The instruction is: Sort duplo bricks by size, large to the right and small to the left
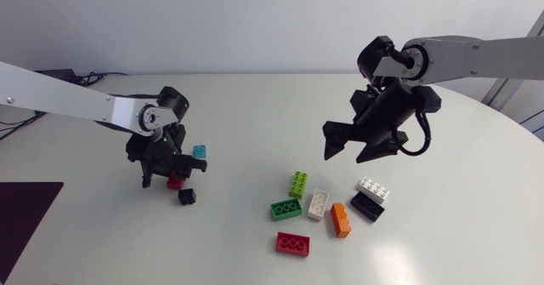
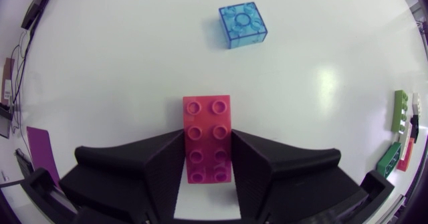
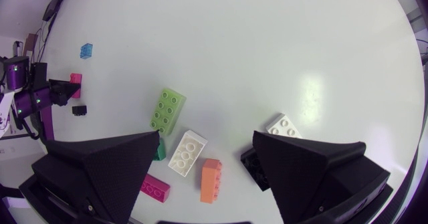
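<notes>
Entry, layout only. Your left gripper is over the left part of the table, one finger against each long side of the held brick, which is just off the table. The square brick lies ahead of that gripper, well apart from it. The small brick sits just beside it, toward the front edge. The brick cluster, seven pieces close together, lies right of centre. Your right gripper hangs behind the cluster, fingers apart.
</notes>
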Controlling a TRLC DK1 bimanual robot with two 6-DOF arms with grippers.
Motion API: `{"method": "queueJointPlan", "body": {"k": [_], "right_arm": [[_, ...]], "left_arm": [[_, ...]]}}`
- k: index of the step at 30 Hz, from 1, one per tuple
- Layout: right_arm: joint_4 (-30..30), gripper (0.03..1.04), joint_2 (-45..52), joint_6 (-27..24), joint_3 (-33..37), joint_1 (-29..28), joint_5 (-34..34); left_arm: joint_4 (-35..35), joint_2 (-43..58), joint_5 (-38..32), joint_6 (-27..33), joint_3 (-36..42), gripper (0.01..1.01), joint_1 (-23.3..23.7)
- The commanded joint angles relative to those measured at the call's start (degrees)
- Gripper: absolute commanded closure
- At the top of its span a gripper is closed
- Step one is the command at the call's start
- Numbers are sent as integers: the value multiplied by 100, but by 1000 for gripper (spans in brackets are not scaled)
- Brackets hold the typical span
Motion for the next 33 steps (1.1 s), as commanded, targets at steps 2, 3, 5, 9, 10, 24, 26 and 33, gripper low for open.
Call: {"method": "queueJointPlan", "body": {"k": [2, 3, 5, 9, 10, 24, 26, 33], "right_arm": [[28, 61, -186, 89, -161, -153, -5], [28, 61, -204, 72, -170, -197, -14], [28, 61, -248, 54, -187, -268, -14], [-16, 61, -371, 1, -231, -426, -14], [-25, 61, -397, -34, -231, -461, -14], [-104, 61, -696, -139, -460, -777, -84], [-95, 61, -766, -148, -565, -821, -84], [-95, 61, -889, -297, -732, -1041, -84]], "left_arm": [[-26, -711, 66, 257, 41, 744, -103], [-35, -852, 216, 292, 68, 746, -182], [-53, -1062, 594, 309, 138, 748, -358], [-105, -1115, 857, 300, 340, 748, -841], [-105, -1089, 998, 309, 375, 748, -991], [-70, -104, 1798, 714, 1219, 746, -2916], [-70, 115, 1815, 722, 1518, 746, -3135], [-167, 739, 1921, 810, 2221, 130, -3803]]}}
